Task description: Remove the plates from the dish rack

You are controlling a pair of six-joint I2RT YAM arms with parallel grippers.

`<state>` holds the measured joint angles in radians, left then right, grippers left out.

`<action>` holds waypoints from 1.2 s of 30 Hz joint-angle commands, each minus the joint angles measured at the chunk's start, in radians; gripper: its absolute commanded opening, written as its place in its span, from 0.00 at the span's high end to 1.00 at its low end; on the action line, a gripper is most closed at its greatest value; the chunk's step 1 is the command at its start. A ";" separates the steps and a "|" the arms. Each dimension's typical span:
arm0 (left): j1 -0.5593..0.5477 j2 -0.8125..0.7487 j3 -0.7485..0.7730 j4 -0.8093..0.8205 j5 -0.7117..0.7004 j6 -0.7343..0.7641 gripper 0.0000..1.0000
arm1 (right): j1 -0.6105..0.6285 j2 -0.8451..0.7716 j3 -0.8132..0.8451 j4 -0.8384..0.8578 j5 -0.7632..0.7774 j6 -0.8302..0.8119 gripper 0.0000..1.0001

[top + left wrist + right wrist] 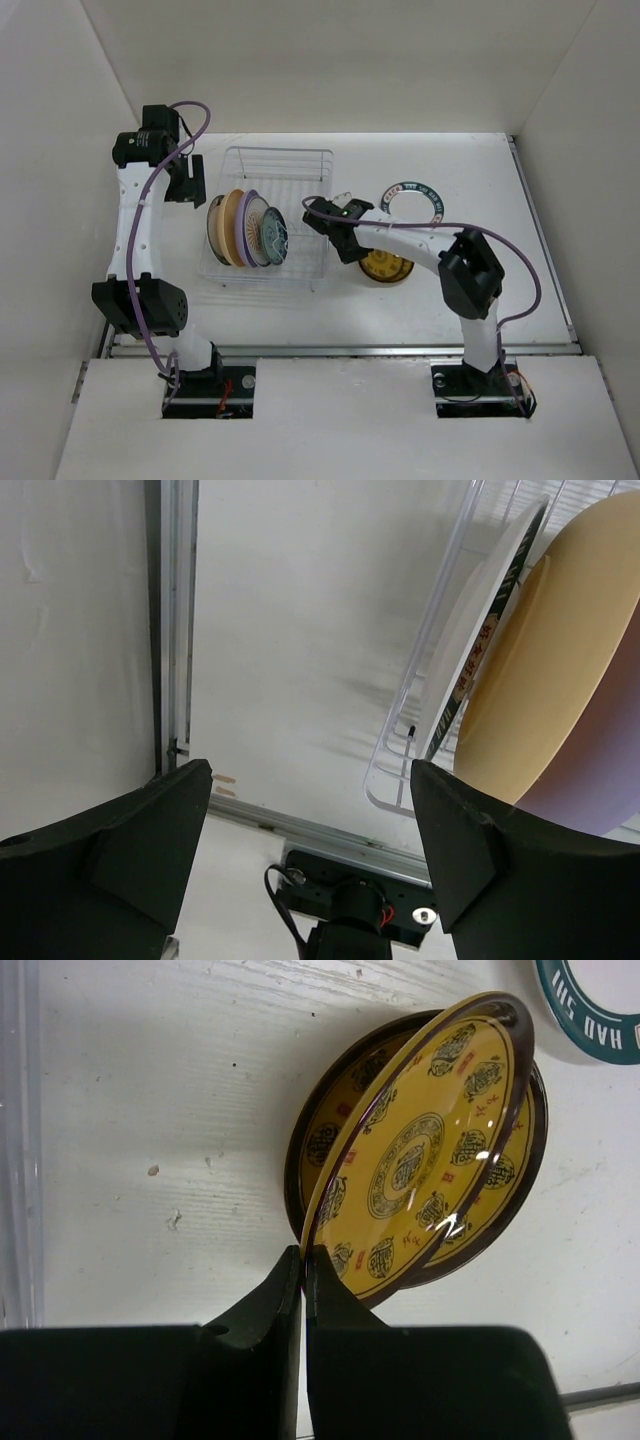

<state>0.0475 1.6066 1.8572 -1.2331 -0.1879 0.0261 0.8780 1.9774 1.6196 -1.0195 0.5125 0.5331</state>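
I'm in the put-down half of an unload. My right gripper has its jaws pressed together on the near rim of a yellow patterned plate. That plate slants up and away from the fingertips, over a matching plate lying flat on the table just beyond them. A green-rimmed plate lies farther out, to the right of the jaws. My left gripper hangs with jaws wide apart and nothing between them. The dish rack, with the plates not yet unloaded standing on edge, sits just off its right jaw. Next, I judge, I should lower the tilted plate until it nests, part the jaws, and back out without dragging either plate.
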 commanded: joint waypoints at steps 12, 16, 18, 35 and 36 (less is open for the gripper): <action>-0.030 -0.031 0.051 -0.043 0.025 0.053 0.22 | -0.002 -0.086 0.063 -0.060 0.081 0.047 0.29; -0.128 -0.077 0.106 -0.043 0.111 0.119 0.19 | -0.013 -0.193 0.086 -0.056 0.113 0.068 0.24; -0.182 -0.088 0.149 -0.075 0.188 0.146 0.18 | -0.034 -0.238 0.086 -0.024 0.080 0.077 0.23; -0.646 0.196 0.042 -0.048 -0.219 0.049 0.31 | -0.166 -0.571 -0.181 0.200 0.009 0.146 0.23; -0.646 0.205 0.033 -0.039 -0.234 0.049 0.31 | -0.166 -0.571 -0.193 0.200 0.009 0.146 0.23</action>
<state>-0.6041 1.8202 1.9053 -1.2842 -0.2886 0.1215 0.7097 1.4391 1.4406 -0.8612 0.5011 0.6640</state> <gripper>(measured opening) 0.692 0.774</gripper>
